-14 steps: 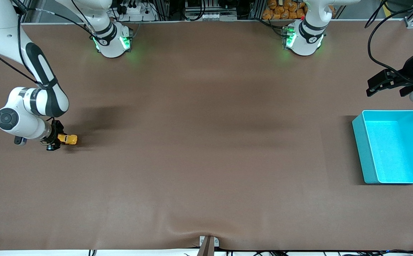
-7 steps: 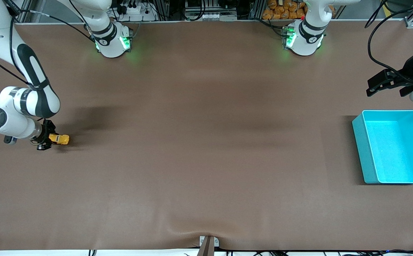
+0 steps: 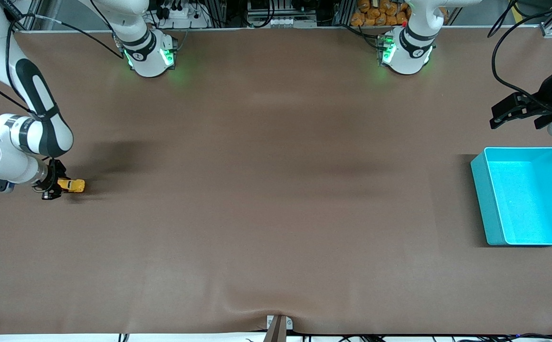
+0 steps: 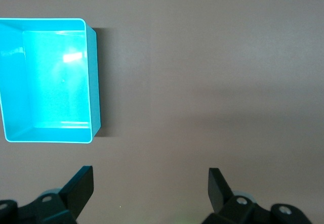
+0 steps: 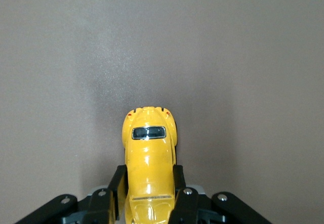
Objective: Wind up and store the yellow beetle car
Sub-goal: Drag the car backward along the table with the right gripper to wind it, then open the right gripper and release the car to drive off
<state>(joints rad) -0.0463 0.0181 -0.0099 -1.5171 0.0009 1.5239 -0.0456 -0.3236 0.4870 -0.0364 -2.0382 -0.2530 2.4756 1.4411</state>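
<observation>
The yellow beetle car [image 3: 73, 185] [image 5: 149, 168] sits low at the brown table, close to the right arm's end. My right gripper [image 3: 62, 185] [image 5: 148, 179] is shut on the car's sides, its black fingers [image 5: 119, 188] pressed against the body. The car's nose points away from the middle of the table. My left gripper [image 3: 518, 114] [image 4: 151, 183] hangs open above the table beside the turquoise bin [image 3: 523, 194], with nothing between its fingers. The bin [image 4: 48, 80] holds nothing.
The turquoise bin stands at the left arm's end of the table. The two arm bases [image 3: 150, 52] [image 3: 406, 52] stand along the table's back edge. A small bracket [image 3: 278, 325] sits at the front edge.
My right gripper has slid the car along the table toward the right arm's end. The left arm has not moved.
</observation>
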